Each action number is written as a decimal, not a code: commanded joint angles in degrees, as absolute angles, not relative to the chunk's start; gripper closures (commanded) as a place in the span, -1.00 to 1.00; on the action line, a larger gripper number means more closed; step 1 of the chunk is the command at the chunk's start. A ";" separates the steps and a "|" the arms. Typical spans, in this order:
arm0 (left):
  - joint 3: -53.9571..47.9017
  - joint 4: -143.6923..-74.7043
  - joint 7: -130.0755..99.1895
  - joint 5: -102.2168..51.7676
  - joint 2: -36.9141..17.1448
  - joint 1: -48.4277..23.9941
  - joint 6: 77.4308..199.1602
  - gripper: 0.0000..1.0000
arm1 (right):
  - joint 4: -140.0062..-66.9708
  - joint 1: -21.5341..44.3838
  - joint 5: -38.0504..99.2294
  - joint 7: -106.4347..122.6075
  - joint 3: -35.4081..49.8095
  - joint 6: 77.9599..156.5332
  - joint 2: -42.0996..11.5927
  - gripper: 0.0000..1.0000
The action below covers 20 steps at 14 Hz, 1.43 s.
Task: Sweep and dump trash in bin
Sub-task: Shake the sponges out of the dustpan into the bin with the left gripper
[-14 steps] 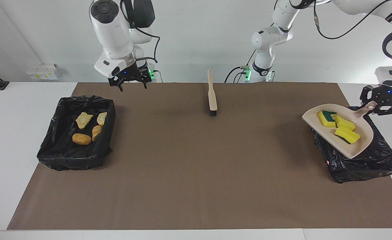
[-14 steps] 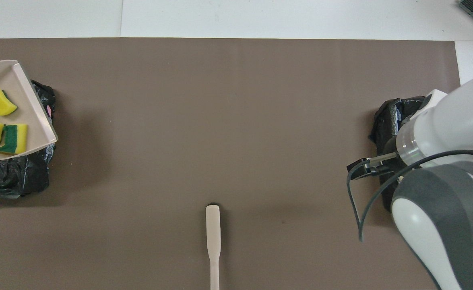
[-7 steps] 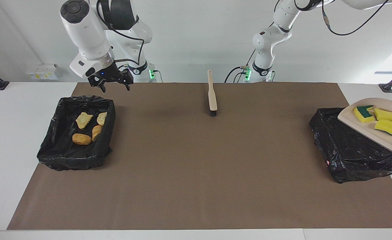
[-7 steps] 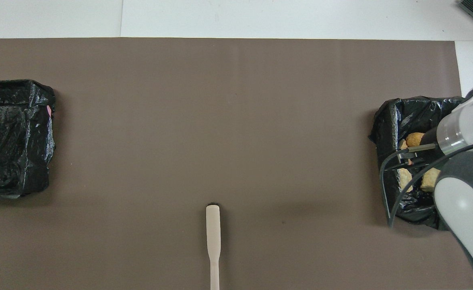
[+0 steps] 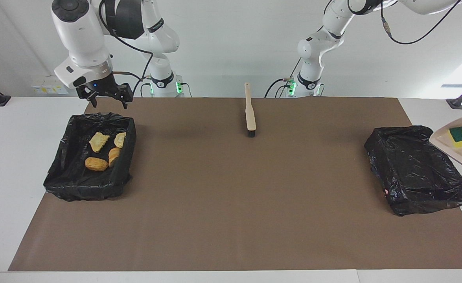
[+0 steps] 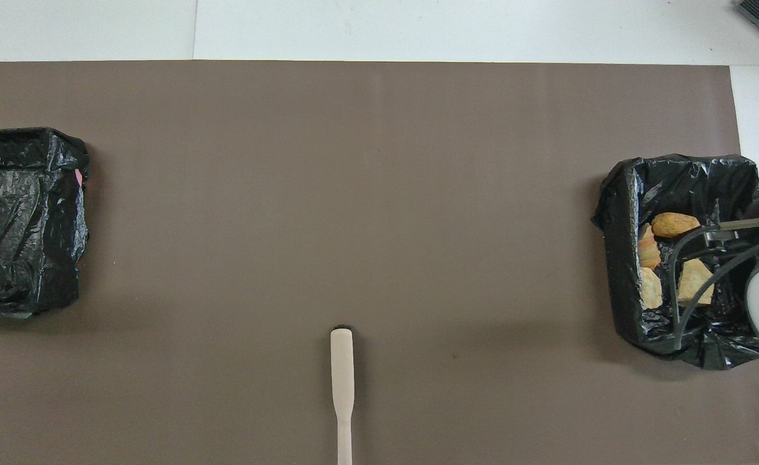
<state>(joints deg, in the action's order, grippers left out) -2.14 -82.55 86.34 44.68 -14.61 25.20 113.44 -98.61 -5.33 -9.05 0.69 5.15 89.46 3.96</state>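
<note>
Several tan bread-like pieces of trash (image 5: 99,141) (image 6: 674,224) lie in the black-lined bin (image 5: 63,157) (image 6: 618,194) at the right arm's end. My right gripper (image 5: 109,103) hangs open and holds nothing, over the inside of that bin. A beige dustpan (image 5: 459,152) carrying yellow sponge trash (image 5: 459,135) hovers past the second bin (image 5: 415,165) (image 6: 24,219), at the left arm's end, cut off by the picture's edge. That bin holds no trash. My left gripper is out of view, shut on the dustpan.
A beige brush (image 5: 249,114) (image 6: 342,374) lies on the brown mat (image 5: 231,196) near the robots, midway between the arms, bristles pointing away from them. White tabletop borders the mat at both ends.
The left arm has carried the dustpan with its sponges from over the bin outward past it, out of the overhead view. The right gripper has moved sideways to over the inside of its bin.
</note>
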 commanded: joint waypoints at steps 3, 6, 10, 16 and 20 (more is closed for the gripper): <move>-1.67 -81.56 86.48 56.68 -15.21 16.88 112.77 1.00 | -96.68 -6.33 -3.61 -5.78 5.89 88.51 3.69 -1.00; -1.67 -82.35 86.48 63.00 -15.03 13.81 110.75 1.00 | -96.68 -5.71 -3.17 -11.07 6.50 88.42 3.95 -1.00; -1.58 -85.25 86.40 65.47 -13.28 12.14 106.80 1.00 | -96.85 -4.66 -1.32 -13.80 6.59 88.59 4.13 -1.00; -1.50 -84.73 84.82 72.76 -13.36 8.88 103.37 1.00 | -97.29 -4.83 -1.14 -13.71 6.42 88.07 4.39 -1.00; -1.49 -84.82 82.18 75.40 -13.18 8.17 101.16 1.00 | -97.29 -4.83 -1.06 -13.71 6.42 87.80 4.48 -1.00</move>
<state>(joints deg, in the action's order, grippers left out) -2.38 -83.49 84.01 72.95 -14.52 9.08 102.09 -97.44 -4.43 -2.34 -12.74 6.31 88.96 3.97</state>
